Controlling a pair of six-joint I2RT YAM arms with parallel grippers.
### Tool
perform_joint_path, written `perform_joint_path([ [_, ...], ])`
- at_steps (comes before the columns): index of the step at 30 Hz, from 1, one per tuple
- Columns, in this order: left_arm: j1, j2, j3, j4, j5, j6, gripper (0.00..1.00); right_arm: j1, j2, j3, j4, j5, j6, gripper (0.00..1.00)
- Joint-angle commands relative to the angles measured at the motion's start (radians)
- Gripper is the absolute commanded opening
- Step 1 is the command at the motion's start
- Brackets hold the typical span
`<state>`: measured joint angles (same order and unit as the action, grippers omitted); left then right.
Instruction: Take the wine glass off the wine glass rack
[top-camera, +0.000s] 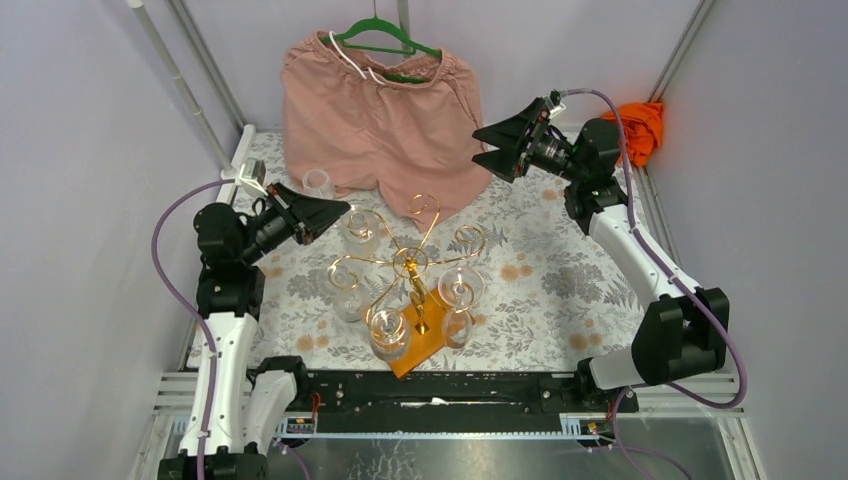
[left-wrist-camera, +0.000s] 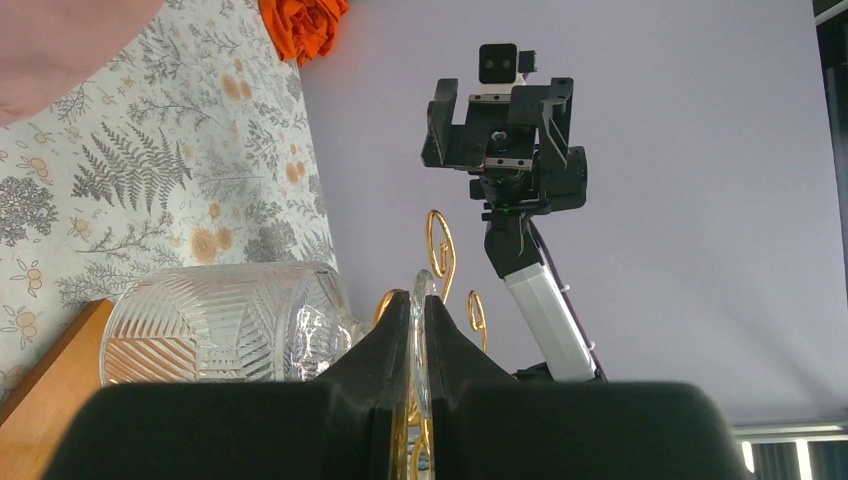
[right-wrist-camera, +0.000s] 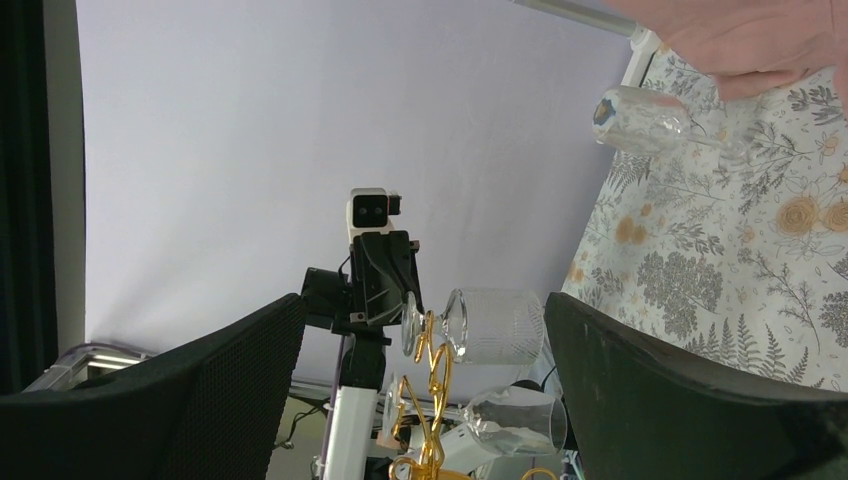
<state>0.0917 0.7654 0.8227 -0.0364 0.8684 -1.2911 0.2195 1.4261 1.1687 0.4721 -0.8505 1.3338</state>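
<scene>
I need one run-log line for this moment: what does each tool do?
left tool: shut on foot of wine glass | wine glass: at wine glass rack arm | right tool: open, raised, holds nothing

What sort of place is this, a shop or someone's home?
Most likely a robot test booth: plain lilac walls, a left arm and right arm on a metal rail, and staged props, a wine glass rack and pink shorts on a hanger.
</scene>
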Motion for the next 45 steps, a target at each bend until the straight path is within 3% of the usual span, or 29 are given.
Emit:
perform_joint_path([
  [1,0.006,0.009,0.061,0.115,-0.019,-0.013,0.0,-0.005,0.003,0.002,0.06,-0.018,0.008,0.99],
  [34,-0.155,0.064,0.08,0.153,-0.104,-0.007,0.0,-0.006,0.018,-0.01,0.101,-0.026,0.026,0.99],
  [45,-0.161,0.014,0.094,0.053,-0.094,0.019,0.0,-0.005,0.024,-0.012,0.121,-0.027,0.043,0.99],
])
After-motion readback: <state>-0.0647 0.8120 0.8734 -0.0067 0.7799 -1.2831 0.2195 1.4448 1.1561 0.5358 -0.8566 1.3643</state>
